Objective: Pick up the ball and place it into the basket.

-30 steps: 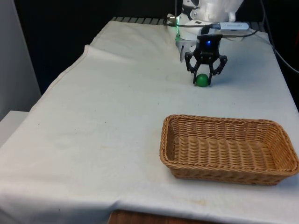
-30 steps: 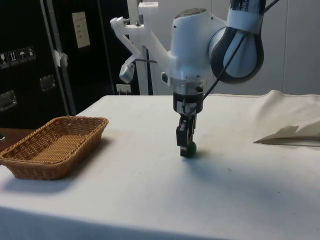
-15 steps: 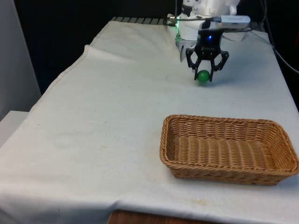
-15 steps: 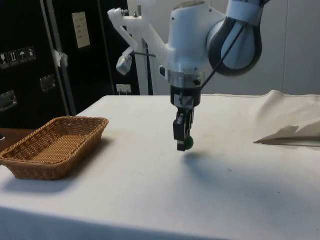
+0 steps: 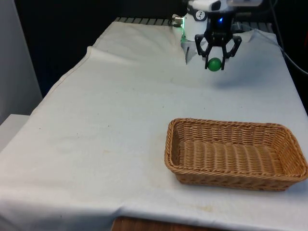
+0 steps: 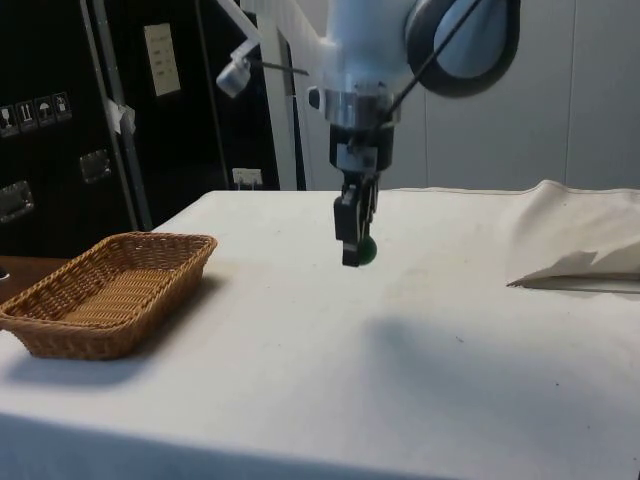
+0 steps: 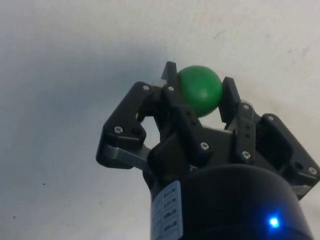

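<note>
The tool [image 5: 215, 61] is gripping the green ball [image 5: 214, 63] between its two black fingers, closed in on it from either side, as the wrist view makes plain with the ball [image 7: 200, 90] sitting right at the fingertips [image 7: 229, 95]. In the side view the ball [image 6: 366, 249] is hanging clear of the white-clothed worktop [image 6: 420, 340], with open cloth showing underneath it, so it is being carried rather than resting.

What matters for the coming move is where the wicker basket [image 5: 235, 153] is lying from the loaded tool. In the front view the tool is hovering at the far end of the worktop [image 5: 110, 120], while the basket is sitting near the camera edge, towards the front view's right and well apart from the ball. The basket's long axis is running left to right in that view. In the side view the basket [image 6: 105, 290] is lying off to the left of the tool [image 6: 354, 245], with a broad stretch of bare cloth between them.

Judging from this, the carry is going to call for a long sweep from far to near, ending over the basket's open middle before any release.
</note>
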Robot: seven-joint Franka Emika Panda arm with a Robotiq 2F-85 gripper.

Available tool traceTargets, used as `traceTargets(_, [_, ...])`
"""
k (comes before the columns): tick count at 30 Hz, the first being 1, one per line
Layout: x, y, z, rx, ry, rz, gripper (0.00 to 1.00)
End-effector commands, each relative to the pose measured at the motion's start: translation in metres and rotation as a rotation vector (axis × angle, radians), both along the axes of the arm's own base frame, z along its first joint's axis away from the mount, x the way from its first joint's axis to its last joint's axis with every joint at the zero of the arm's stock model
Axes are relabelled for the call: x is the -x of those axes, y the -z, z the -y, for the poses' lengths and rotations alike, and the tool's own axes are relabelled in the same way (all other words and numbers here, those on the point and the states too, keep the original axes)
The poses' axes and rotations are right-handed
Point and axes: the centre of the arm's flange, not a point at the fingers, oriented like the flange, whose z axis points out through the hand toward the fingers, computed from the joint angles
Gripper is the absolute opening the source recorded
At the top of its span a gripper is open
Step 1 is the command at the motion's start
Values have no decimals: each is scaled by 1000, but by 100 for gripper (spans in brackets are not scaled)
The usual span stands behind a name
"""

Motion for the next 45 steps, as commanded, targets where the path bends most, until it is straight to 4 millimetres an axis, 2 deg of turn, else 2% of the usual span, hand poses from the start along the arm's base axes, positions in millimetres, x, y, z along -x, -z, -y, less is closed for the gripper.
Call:
traceTargets(1, [-2,-5,1,5,0,-2,2])
traceTargets(6, [-4,-18,-1,-7,0,3,2])
traceTargets(13, [-15,-48,-2,-10,-1,7,2])
traceTargets(14, [-13,-44,-2,-14,0,10,2])
traceTargets(16, [-19,-58,-2,-12,-1,5,2])
traceTargets(21, [-29,-76,-2,-16,-3,7,2])
traceTargets(22, [-27,-73,-2,-15,0,13,2])
traceTargets(31, [-53,-110,-3,-15,-5,2,2])
traceTargets(39, [-72,-134,-1,-13,-7,4,2])
traceTargets(41, [-71,-134,0,-5,-5,14,2])
traceTargets(45, [-85,-148,-1,-12,-10,7,2])
